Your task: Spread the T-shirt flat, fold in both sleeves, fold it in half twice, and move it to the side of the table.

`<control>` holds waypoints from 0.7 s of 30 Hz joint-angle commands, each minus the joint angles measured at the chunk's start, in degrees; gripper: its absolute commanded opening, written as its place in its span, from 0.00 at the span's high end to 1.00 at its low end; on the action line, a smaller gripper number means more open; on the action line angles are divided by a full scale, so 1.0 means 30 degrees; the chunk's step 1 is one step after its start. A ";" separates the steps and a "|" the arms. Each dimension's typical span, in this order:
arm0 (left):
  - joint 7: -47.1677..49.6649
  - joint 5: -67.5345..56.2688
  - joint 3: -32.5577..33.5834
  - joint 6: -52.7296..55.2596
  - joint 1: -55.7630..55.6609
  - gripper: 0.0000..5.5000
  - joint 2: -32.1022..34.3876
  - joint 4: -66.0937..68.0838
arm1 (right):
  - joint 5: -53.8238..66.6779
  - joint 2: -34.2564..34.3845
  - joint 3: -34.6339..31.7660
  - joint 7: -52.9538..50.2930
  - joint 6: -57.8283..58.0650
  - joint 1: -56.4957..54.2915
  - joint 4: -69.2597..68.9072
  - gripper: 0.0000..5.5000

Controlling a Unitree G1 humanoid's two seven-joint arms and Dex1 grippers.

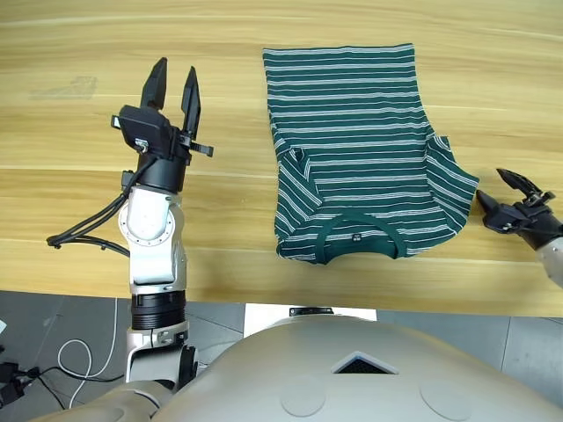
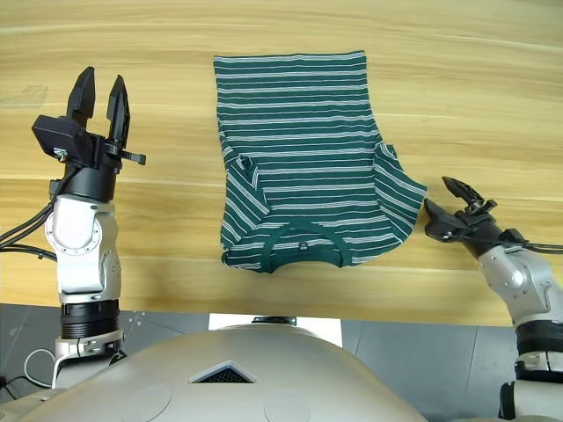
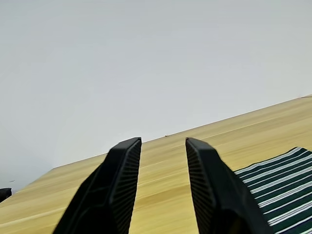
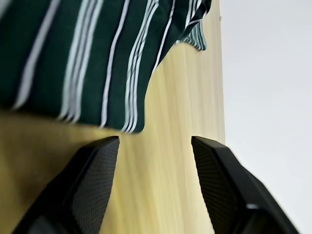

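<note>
I'm seeing the T-shirt (image 1: 352, 145) lying on the table (image 1: 493, 70); my left gripper (image 1: 176, 69) and right gripper (image 2: 438, 193) are hovering open, gripping nothing.

The T-shirt (image 1: 352, 149) is lying in the middle of the table (image 1: 493, 70), collar near the front edge. Open wood is stretching out on both sides of it. The left gripper (image 1: 176, 69) is pointing roughly level toward the back of the table, jaws parted, well apart from the shirt. The right gripper (image 2: 440, 195) is sitting low, jaws parted, just beside the right sleeve, crowding that side.
</note>
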 commanded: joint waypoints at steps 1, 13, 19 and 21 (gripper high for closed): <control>-0.0277 -0.0091 -0.0103 0.0461 0.0038 0.69 -0.0034 -0.0465 | -0.0719 0.0214 0.1191 -0.0100 0.0128 -0.0373 0.1014 0.50; -0.0544 -0.0057 -0.0327 0.0608 -0.0368 0.69 -0.0399 0.0066 | -0.0697 0.0060 0.2752 -0.0612 -0.0484 -0.1027 0.1351 0.50; -0.0665 -0.0065 -0.0434 0.0549 -0.0455 0.69 -0.0543 0.0376 | -0.0813 0.0113 0.3442 -0.1096 -0.0543 -0.1574 0.1809 0.63; -0.0701 -0.0114 -0.0415 0.0520 -0.0357 0.69 -0.0594 0.0385 | -0.0756 0.0148 0.3610 -0.1239 -0.0517 -0.1726 0.1945 0.68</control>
